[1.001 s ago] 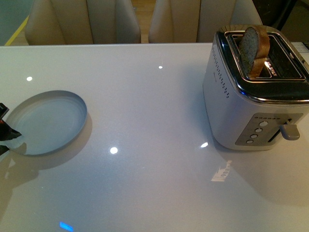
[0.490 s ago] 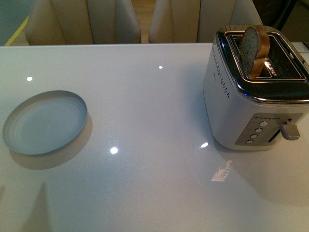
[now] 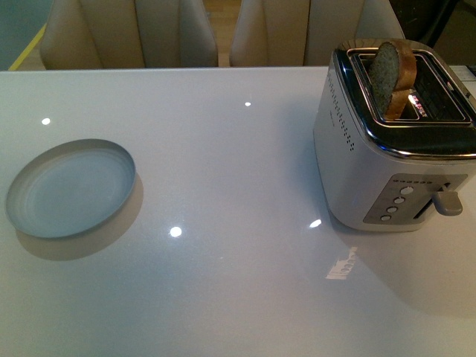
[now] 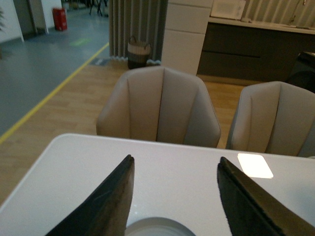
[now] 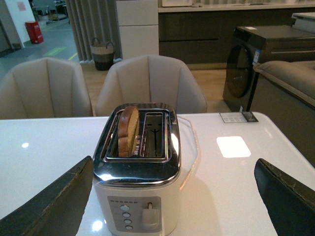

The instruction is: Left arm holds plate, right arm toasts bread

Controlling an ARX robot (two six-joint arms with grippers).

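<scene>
The pale blue-grey plate (image 3: 71, 190) lies empty on the white table at the left. Its far rim shows low in the left wrist view (image 4: 156, 227). My left gripper (image 4: 175, 159) is open and empty, pulled back above the plate's near side, and out of the front view. The bread (image 3: 390, 71) stands upright in the left slot of the white and chrome toaster (image 3: 398, 141), sticking up above it. In the right wrist view the bread (image 5: 128, 130) and toaster (image 5: 138, 196) sit ahead between the jaws. My right gripper (image 5: 173, 161) is open, empty and short of the toaster.
The toaster's lever (image 3: 447, 202) is on its front panel beside several round buttons (image 3: 396, 201). Beige chairs (image 3: 126, 33) stand behind the table's far edge. The white table (image 3: 238, 223) shows bright ceiling-light reflections.
One second ago my left gripper's tip showed at the plate's left rim in the front view. It has since drawn back out of that view. The plate, bread and toaster stay put.
</scene>
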